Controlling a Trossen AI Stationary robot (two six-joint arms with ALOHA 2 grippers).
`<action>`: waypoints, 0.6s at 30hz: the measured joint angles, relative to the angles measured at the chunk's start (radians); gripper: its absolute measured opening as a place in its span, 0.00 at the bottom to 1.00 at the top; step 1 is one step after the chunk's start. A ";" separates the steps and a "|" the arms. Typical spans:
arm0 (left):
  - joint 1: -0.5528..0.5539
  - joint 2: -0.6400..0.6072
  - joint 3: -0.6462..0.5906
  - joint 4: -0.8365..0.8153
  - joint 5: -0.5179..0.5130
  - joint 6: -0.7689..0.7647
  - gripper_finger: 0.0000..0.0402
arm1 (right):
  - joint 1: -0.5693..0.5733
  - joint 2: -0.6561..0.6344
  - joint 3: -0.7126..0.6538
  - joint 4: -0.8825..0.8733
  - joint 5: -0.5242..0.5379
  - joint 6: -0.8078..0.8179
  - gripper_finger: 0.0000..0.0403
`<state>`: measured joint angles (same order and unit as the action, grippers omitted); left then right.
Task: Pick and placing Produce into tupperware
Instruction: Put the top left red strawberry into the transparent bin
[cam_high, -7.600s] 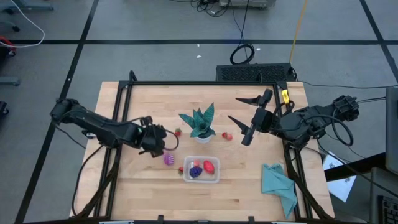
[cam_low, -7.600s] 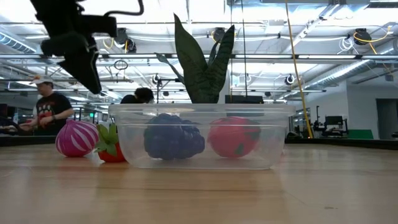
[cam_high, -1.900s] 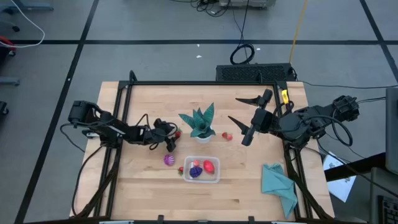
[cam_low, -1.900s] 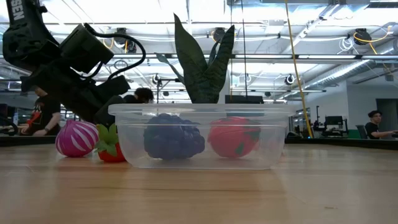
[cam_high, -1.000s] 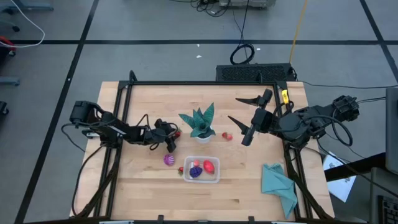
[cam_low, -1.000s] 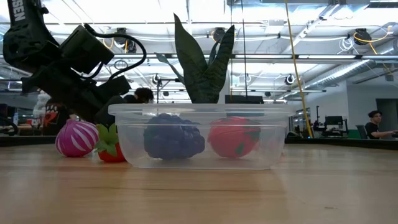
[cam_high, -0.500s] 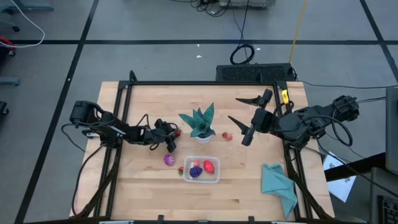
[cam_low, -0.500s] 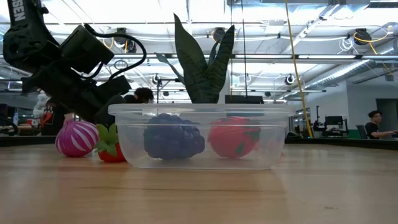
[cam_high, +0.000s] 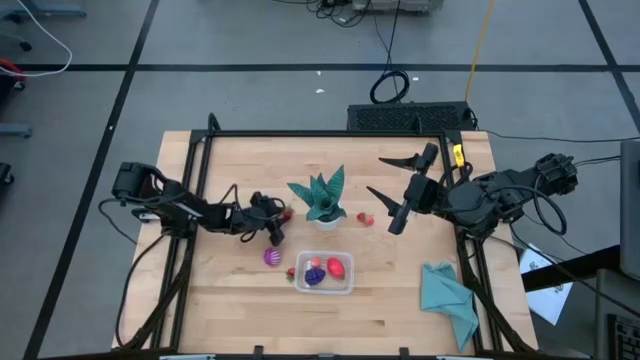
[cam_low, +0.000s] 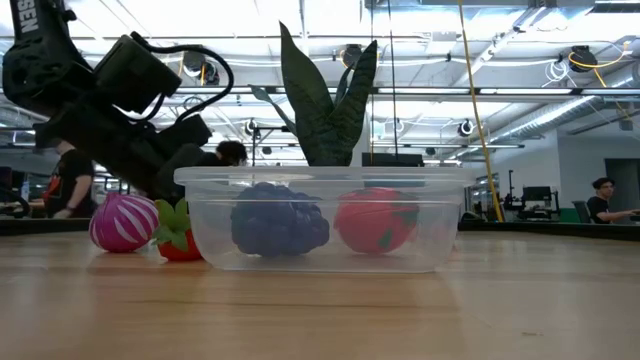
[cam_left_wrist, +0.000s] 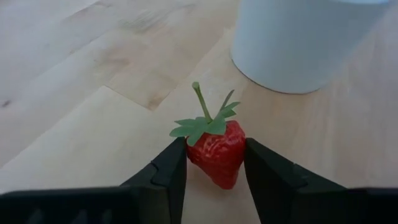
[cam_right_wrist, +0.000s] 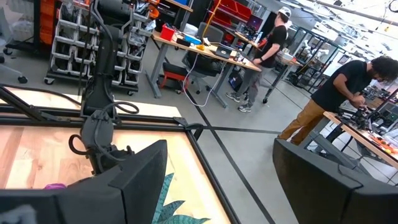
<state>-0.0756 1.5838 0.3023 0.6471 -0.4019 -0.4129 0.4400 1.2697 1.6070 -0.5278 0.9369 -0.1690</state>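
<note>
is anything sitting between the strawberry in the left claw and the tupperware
Nothing visible blocks it. The left claw is shut on the strawberry beside the white pot; the tupperware lies across bare wood, with the pink-purple ball off to one side.

4 strawberries (cam_high: 287, 212) outside tupperware (cam_high: 324, 272), 1 pink-purple ball (cam_high: 270, 257) beside it, 3 pieces inside. 1 potted plant (cam_high: 322, 199), 1 teal cloth (cam_high: 447, 298), 2 arms.

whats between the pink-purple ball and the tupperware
A red strawberry sits between the pink-purple ball and the tupperware, close against its wall; clearest in the low view.
</note>
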 joint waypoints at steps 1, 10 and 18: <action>-0.006 -0.005 0.000 -0.007 0.000 0.000 0.34 | 0.000 0.000 0.000 0.000 0.000 0.000 0.70; -0.068 -0.126 -0.001 -0.189 -0.006 -0.040 0.34 | 0.000 0.000 0.000 0.000 0.000 0.000 0.70; -0.152 -0.356 -0.001 -0.424 -0.053 -0.114 0.34 | 0.000 0.000 0.000 0.000 0.000 0.007 0.70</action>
<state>-0.2277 1.2279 0.3012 0.2235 -0.4548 -0.5266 0.4400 1.2701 1.6070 -0.5277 0.9371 -0.1616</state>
